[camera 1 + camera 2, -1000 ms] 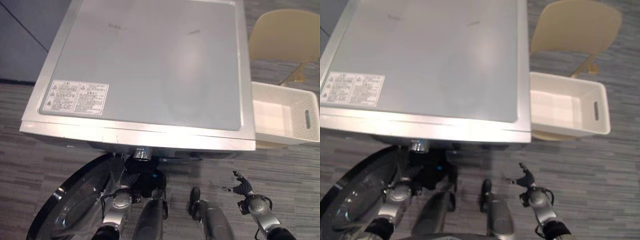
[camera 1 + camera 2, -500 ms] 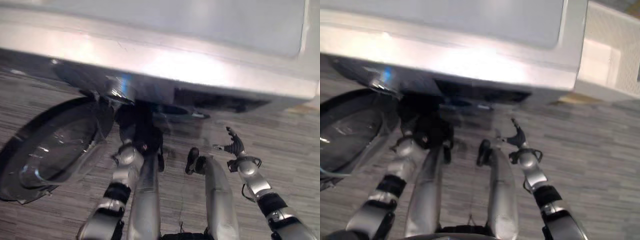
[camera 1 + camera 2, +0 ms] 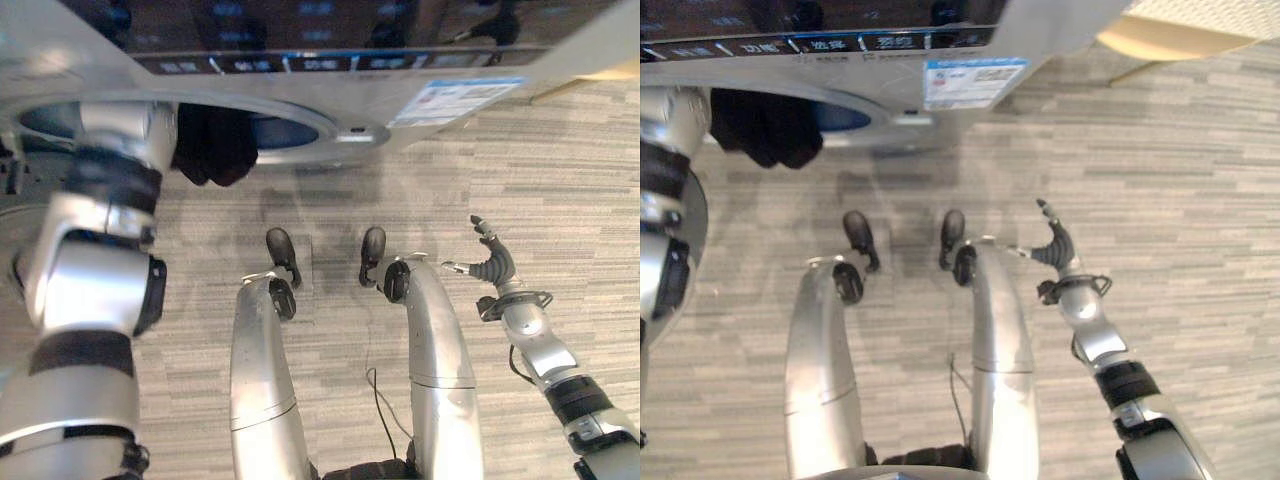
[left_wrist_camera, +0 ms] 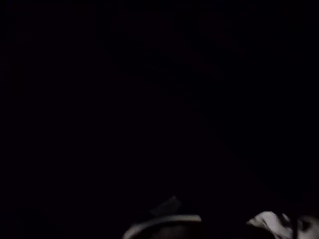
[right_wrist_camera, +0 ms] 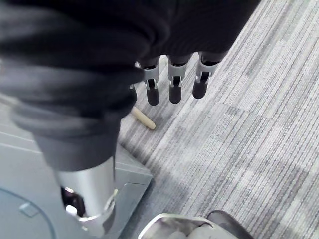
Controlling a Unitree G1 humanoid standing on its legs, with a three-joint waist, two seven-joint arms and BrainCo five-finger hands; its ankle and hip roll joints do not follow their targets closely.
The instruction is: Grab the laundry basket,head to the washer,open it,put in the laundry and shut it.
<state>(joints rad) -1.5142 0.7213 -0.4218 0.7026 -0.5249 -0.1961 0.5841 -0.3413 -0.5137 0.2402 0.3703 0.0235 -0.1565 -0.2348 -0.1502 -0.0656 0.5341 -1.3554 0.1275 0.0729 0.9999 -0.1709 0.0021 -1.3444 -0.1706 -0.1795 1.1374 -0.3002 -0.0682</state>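
- The silver front-loading washer (image 3: 300, 70) fills the top of the head views, with its dark control strip along the upper edge and its round porthole opening (image 3: 270, 130) facing the robot.
- The left hand (image 3: 215, 145), with a black garment, reaches into that opening; whether its fingers are open or closed cannot be told.
- The right hand (image 3: 1055, 245) hangs over the grey striped carpet floor (image 3: 1180, 200), fingers straight and relaxed, holding nothing.
- A corner of the white perforated plastic laundry basket (image 3: 1200, 12) sits beside the washer, on the robot's right.

no print can be read; the washer (image 3: 400, 60) label (image 3: 455, 100) is illegible.
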